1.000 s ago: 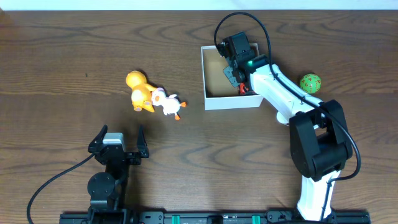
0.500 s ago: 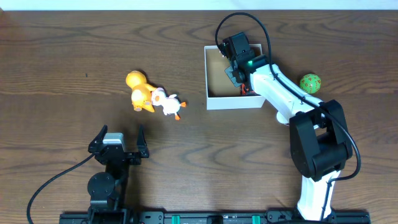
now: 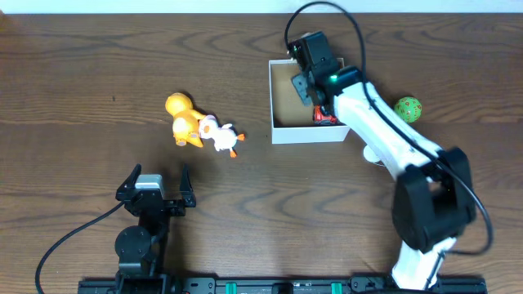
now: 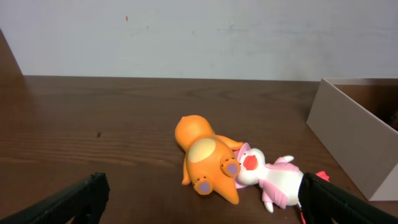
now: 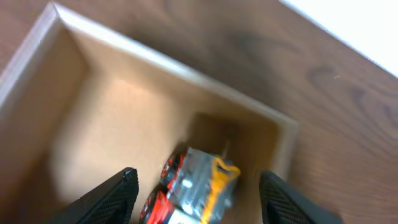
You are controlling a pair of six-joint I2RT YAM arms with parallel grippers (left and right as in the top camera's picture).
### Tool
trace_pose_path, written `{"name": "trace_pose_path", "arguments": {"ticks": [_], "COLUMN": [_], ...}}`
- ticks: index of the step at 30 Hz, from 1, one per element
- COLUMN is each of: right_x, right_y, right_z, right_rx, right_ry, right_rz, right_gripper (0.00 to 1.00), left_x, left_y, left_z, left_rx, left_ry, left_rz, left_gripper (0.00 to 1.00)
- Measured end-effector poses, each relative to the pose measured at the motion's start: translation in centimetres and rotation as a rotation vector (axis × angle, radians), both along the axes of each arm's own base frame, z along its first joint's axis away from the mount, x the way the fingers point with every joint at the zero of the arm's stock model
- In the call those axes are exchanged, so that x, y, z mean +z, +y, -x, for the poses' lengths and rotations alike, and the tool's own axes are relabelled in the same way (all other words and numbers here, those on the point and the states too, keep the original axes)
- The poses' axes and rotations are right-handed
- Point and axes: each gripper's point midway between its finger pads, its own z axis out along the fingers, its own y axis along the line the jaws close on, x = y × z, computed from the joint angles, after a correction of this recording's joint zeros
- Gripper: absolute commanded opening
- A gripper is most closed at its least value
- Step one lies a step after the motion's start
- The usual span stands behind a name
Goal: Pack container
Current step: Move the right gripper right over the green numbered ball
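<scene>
White-walled container [image 3: 306, 135] holds red, grey toy car [image 5: 193, 186] near corner.

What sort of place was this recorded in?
Most likely a robot lab or data-collection bench: a wood-grain table against a plain white wall, a white robot arm mounted on a rail at the near edge, and props such as a cardboard box and an orange toy.

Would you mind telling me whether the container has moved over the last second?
Yes, slightly: the container has slid right, widening its gap from the white toy and nearing the green ball.
</scene>
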Motion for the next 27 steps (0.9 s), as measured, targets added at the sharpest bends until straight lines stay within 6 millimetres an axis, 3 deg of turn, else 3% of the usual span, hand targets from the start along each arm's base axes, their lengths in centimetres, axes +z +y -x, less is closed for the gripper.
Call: {"name": "trace_pose_path", "arguments": {"ticks": [3, 6, 9, 15, 19, 27], "right_x": [3.8, 6.7, 7.3, 3.5, -0.4, -8.1], "right_y": [-1.8, -5.4, -9.8, -17.1, -20.1, -22.0], "right_z": [1.1, 2.1, 3.1, 4.3, 4.4, 3.5], "right_rx": [-0.083, -0.188, -0.298, -0.51, -0.602, -0.638], "right_ry": [-0.031, -0.04, -0.002, 0.142, 0.231, 0.363], "right_rz": [-0.068, -0.114, -0.113, -0.103, -0.154, -0.202], "right_gripper": [0.66, 0.7, 0.7, 0.84, 0.92, 0.94], "left_x": [0.0, 0.0, 0.0, 0.0, 0.0, 0.0], "left_y": [0.0, 0.0, 0.0, 0.0, 0.0, 0.0], "left_z": [0.0, 0.0, 0.0, 0.0, 0.0, 0.0], "left_rx": [0.0, 0.0, 0.0, 0.0, 0.0, 0.0], "left_ry": [0.0, 0.0, 0.0, 0.0, 0.0, 0.0], "left_rz": [0.0, 0.0, 0.0, 0.0, 0.0, 0.0], "left_gripper": [0.98, 0.98, 0.98, 0.98, 0.98, 0.98]}}
